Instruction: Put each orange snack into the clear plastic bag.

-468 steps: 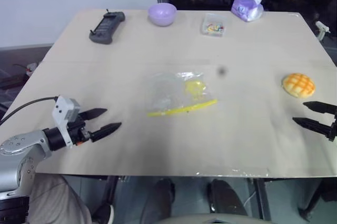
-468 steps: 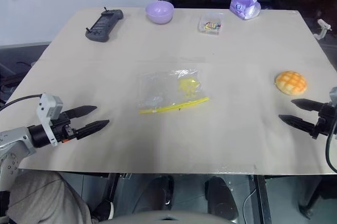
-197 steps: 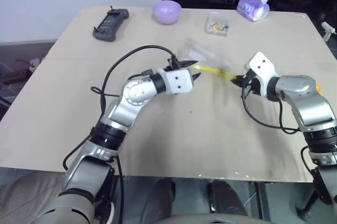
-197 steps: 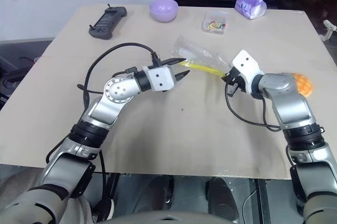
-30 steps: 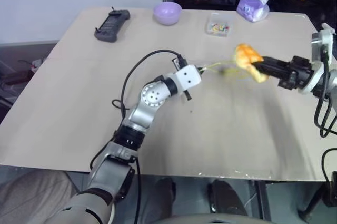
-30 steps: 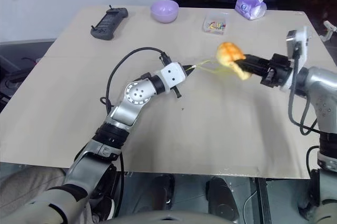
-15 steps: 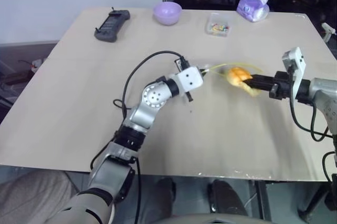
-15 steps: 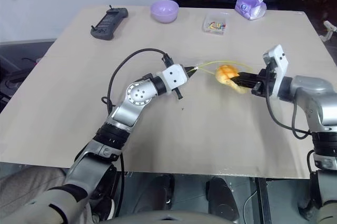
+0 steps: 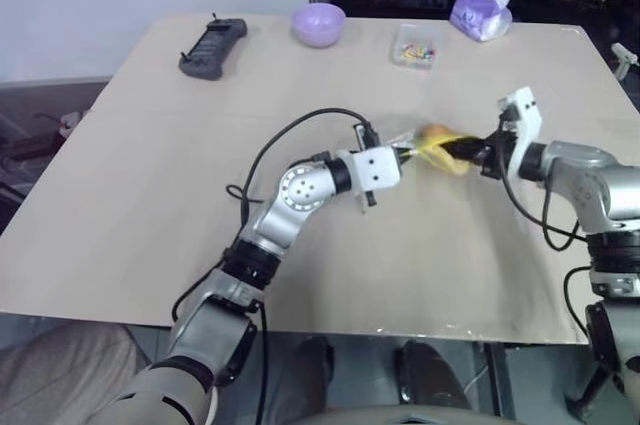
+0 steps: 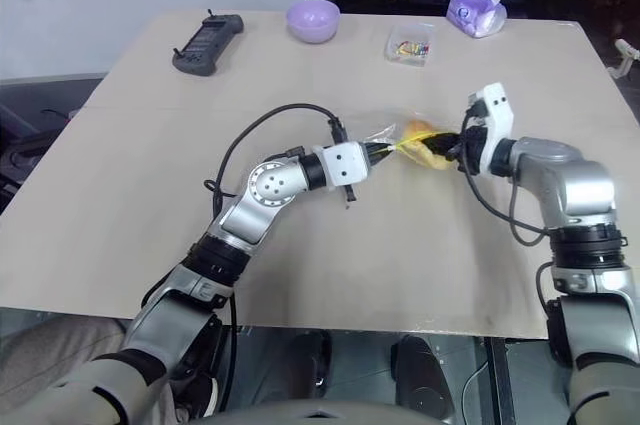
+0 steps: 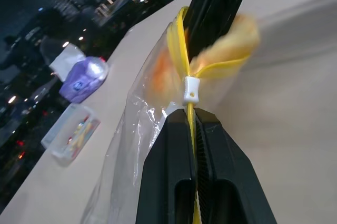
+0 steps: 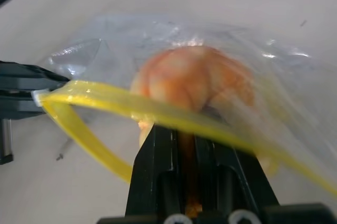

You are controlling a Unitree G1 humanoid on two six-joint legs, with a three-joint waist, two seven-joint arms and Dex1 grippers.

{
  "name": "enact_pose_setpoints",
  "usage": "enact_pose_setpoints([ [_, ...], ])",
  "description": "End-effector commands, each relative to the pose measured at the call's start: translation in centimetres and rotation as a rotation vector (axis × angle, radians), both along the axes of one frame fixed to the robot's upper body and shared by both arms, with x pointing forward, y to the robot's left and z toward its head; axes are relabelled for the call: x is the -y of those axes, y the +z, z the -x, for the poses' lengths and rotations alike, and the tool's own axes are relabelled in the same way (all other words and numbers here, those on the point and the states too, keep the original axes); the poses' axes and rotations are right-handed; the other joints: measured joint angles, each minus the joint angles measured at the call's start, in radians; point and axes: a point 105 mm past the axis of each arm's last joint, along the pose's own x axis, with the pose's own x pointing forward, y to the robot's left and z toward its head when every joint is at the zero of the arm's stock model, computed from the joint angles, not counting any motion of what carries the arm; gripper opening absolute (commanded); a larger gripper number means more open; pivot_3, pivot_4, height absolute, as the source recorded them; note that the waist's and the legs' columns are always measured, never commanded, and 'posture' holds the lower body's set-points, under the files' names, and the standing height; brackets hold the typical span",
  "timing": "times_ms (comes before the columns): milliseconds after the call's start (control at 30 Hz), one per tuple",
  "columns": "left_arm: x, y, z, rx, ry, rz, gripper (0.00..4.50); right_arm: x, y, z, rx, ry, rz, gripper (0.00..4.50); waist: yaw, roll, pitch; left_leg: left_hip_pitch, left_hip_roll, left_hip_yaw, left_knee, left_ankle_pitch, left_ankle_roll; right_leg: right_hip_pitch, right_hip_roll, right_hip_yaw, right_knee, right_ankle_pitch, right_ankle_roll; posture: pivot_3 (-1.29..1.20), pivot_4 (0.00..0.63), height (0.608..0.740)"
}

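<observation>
The orange snack [image 12: 192, 79] sits just right of the head view's centre, above the table [image 9: 150, 195], pushed past the yellow seal strip [image 12: 105, 103] into the open mouth of the clear plastic bag [image 11: 137, 129], whose film already wraps over its top. The right gripper [image 12: 187, 129] reaches in from the right of the head view with its two black fingers pressed tight on the snack's near edge, squeezing it out of round. From the centre-left, the left gripper [image 11: 192, 116] meets the bag at its corner, its fingers pinched together on the seal strip just below the white slider [image 11: 190, 89], holding the mouth up. Along the far edge of the table, at the top of the head view, lie a black remote [image 9: 211, 45] at upper left, a lilac bowl [image 9: 318, 22], a small clear box of coloured bits [image 9: 416, 46] and a purple tissue pack [image 9: 480, 15] toward the upper right.
</observation>
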Motion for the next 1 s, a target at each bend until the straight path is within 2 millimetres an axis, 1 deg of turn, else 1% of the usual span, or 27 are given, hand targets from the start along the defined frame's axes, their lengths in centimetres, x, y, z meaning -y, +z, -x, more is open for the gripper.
enact_pose_setpoints([
  [33,0.7,1.0,0.5,0.035,-0.034,0.024,0.0,-0.9,1.9,-0.4,0.081,-0.016,0.02,0.11,0.0,0.0,0.0,0.0,0.0,0.0,0.0,0.0,0.0,0.0,0.0,0.0,0.0,0.0,0.0,0.0,0.15,0.74],
  [100,0.9,1.0,0.7,0.028,-0.038,0.032,0.0,-1.0,2.2,-1.3,0.105,-0.07,-0.009,0.95,-0.002,0.0,0.0,0.0,0.0,0.0,0.0,0.0,0.0,0.0,0.0,0.0,0.0,0.0,0.0,0.0,0.15,0.74],
  [133,0.9,1.0,0.8,0.025,-0.038,0.035,0.0,-1.1,2.2,-1.4,0.111,-0.076,-0.016,1.25,-0.004,0.0,0.0,0.0,0.0,0.0,0.0,0.0,0.0,0.0,0.0,0.0,0.0,0.0,0.0,0.0,0.15,0.74],
  [200,0.6,1.0,0.6,0.019,-0.022,0.041,0.0,-1.4,2.4,-1.1,0.116,-0.05,-0.021,2.21,-0.007,0.0,0.0,0.0,0.0,0.0,0.0,0.0,0.0,0.0,0.0,0.0,0.0,0.0,0.0,0.0,0.15,0.74],
  [233,0.5,1.0,0.5,0.016,-0.012,0.046,0.0,-1.5,2.5,-0.9,0.12,-0.044,-0.025,2.8,-0.007,0.0,0.0,0.0,0.0,0.0,0.0,0.0,0.0,0.0,0.0,0.0,0.0,0.0,0.0,0.0,0.15,0.74],
  [267,0.3,1.1,0.2,0.011,0.004,0.055,0.0,-1.3,2.5,-0.8,0.121,-0.036,-0.027,2.94,-0.007,0.0,0.0,0.0,0.0,0.0,0.0,0.0,0.0,0.0,0.0,0.0,0.0,0.0,0.0,0.0,0.15,0.74],
  [367,-0.2,1.2,-0.3,0.001,0.039,0.066,0.0,-0.2,2.4,0.6,0.114,0.024,-0.005,2.94,-0.007,0.0,0.0,0.0,0.0,0.0,0.0,0.0,0.0,0.0,0.0,0.0,0.0,0.0,0.0,0.0,0.15,0.74],
  [433,-0.3,1.2,-0.3,-0.001,0.042,0.064,0.0,0.2,2.3,1.1,0.113,0.044,-0.002,2.94,-0.008,0.0,0.0,0.0,0.0,0.0,0.0,0.0,0.0,0.0,0.0,0.0,0.0,0.0,0.0,0.0,0.15,0.74],
  [567,-0.5,1.4,-0.7,-0.007,0.061,0.08,0.0,3.2,1.7,3.4,0.103,0.112,0.036,2.94,-0.007,0.0,0.0,0.0,0.0,-0.001,0.0,0.0,0.0,0.0,0.0,-0.001,0.0,0.0,0.0,0.0,0.15,0.74],
  [667,-0.7,1.5,-0.9,-0.011,0.07,0.09,0.0,5.0,2.1,4.5,0.142,0.122,0.069,2.94,-0.011,0.0,0.0,-0.001,0.0,-0.001,0.0,0.0,0.0,0.0,0.0,-0.001,-0.001,0.0,0.0,0.0,0.15,0.74],
  [733,-0.7,1.6,-0.9,-0.013,0.072,0.094,0.0,6.6,2.0,4.4,0.185,0.077,0.142,2.94,-0.017,0.0,0.0,0.0,0.0,0.0,0.0,0.0,0.0,0.0,0.0,0.0,0.0,0.0,0.0,0.0,0.15,0.74],
  [767,-0.6,1.5,-0.8,-0.015,0.069,0.094,0.0,7.6,1.4,4.1,0.206,0.05,0.235,2.94,-0.019,0.0,0.0,0.0,0.0,0.0,0.0,0.0,0.0,0.0,0.0,0.0,0.0,0.0,0.0,0.0,0.15,0.74],
  [833,-0.5,1.4,-0.7,-0.02,0.062,0.095,0.0,9.3,-0.5,3.6,0.211,0.015,0.44,2.94,-0.02,0.0,0.0,0.001,0.0,0.0,0.0,0.0,0.0,0.0,0.0,0.0,0.0,0.0,0.0,0.0,0.15,0.74],
  [900,-0.3,1.4,-0.6,-0.025,0.057,0.096,0.0,9.8,-2.2,3.3,0.222,0.032,0.581,2.94,-0.019,0.0,0.0,0.001,0.0,0.0,0.0,0.0,0.0,0.001,0.0,0.0,0.0,0.0,0.0,0.0,0.15,0.74],
  [1000,-0.3,1.4,-0.5,-0.027,0.055,0.097,0.0,8.9,-3.3,2.5,0.275,0.06,0.651,2.94,-0.024,0.0,0.0,0.001,0.0,0.001,0.0,0.0,0.0,0.0,0.0,0.001,0.0,0.0,0.0,0.0,0.15,0.74],
])
